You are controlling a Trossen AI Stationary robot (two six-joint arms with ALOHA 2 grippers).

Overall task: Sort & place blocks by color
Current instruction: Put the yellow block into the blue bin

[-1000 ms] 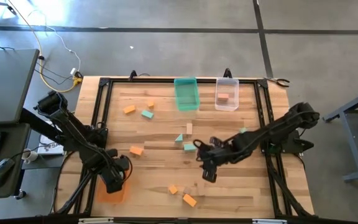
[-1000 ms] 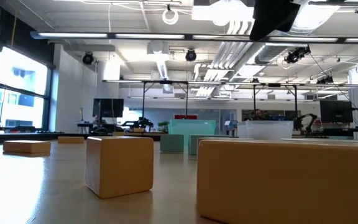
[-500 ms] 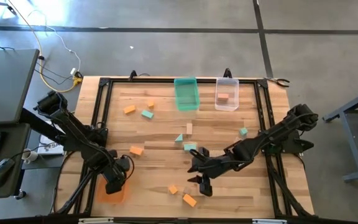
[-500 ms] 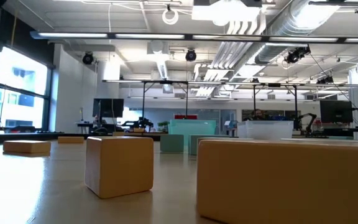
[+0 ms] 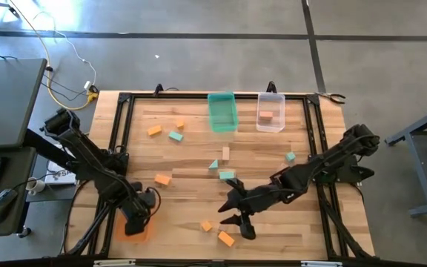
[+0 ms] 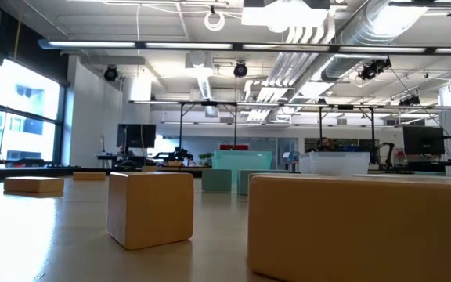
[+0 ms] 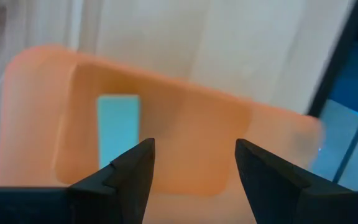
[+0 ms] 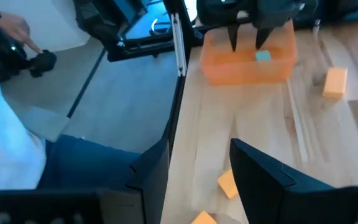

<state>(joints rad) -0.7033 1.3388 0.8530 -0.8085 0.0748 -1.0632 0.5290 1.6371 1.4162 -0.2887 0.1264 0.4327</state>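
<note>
Left gripper [image 7: 191, 165] jaws apart, empty, over orange bin [image 7: 185, 134]. Right gripper [image 8: 197, 165] jaws apart above orange block [image 8: 227, 185]: judged light, rigid; pinch flat faces.

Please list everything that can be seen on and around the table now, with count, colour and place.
orange blocks: five, orange, scattered on the table's left and front
teal blocks: four, teal, middle of the table
fifth teal block: one, teal, inside the orange bin
tan block: one, plain wood, centre
teal bin: one, back edge
clear bin: one, beside the teal bin, holding one tan block
orange bin: one, front left
person: one, blue clothing, beyond the table
left gripper: open, above the orange bin
right gripper: open, front centre
</note>
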